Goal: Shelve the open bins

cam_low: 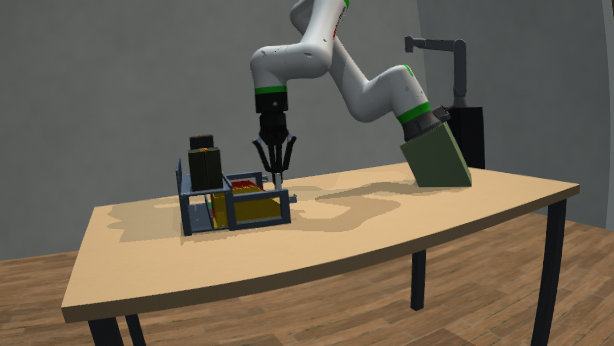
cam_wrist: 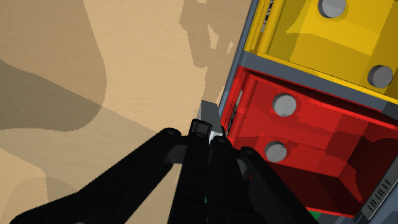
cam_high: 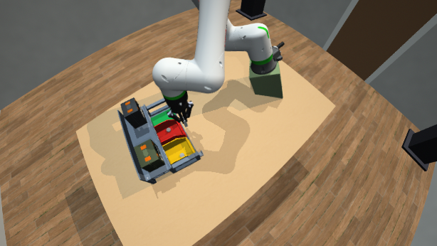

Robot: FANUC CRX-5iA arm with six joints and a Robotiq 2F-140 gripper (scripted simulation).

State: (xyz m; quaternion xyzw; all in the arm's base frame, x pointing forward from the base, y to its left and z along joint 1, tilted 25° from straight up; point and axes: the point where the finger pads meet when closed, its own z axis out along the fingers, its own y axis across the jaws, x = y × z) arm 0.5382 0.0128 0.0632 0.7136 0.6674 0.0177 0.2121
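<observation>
The yellow bin (cam_high: pixel 178 156) (cam_low: pixel 257 207) (cam_wrist: pixel 350 37) stands in the shelf's end place, two round grey parts in it in the wrist view. The red bin (cam_high: pixel 178 130) (cam_low: pixel 246 185) (cam_wrist: pixel 325 120) is in the shelf beside it, also with two round grey parts. A grey-blue divider of the shelf (cam_low: pixel 231 210) (cam_wrist: pixel 300 73) runs between them. My gripper (cam_high: pixel 185 124) (cam_low: pixel 278 181) (cam_wrist: pixel 205 114) points down, shut and empty, its fingertips close to the red bin's front edge. Whether they touch it I cannot tell. The colored marks under both bins are hidden.
A black box (cam_high: pixel 133 111) (cam_low: pixel 201 140) and an olive box (cam_high: pixel 149 156) (cam_low: pixel 205 170) stand on the shelf's rear board. A green area (cam_high: pixel 161 119) shows beside the red bin. The arm's green pedestal (cam_high: pixel 268 85) (cam_low: pixel 437 160) stands on the table (cam_high: pixel 285 124) (cam_low: pixel 350 225).
</observation>
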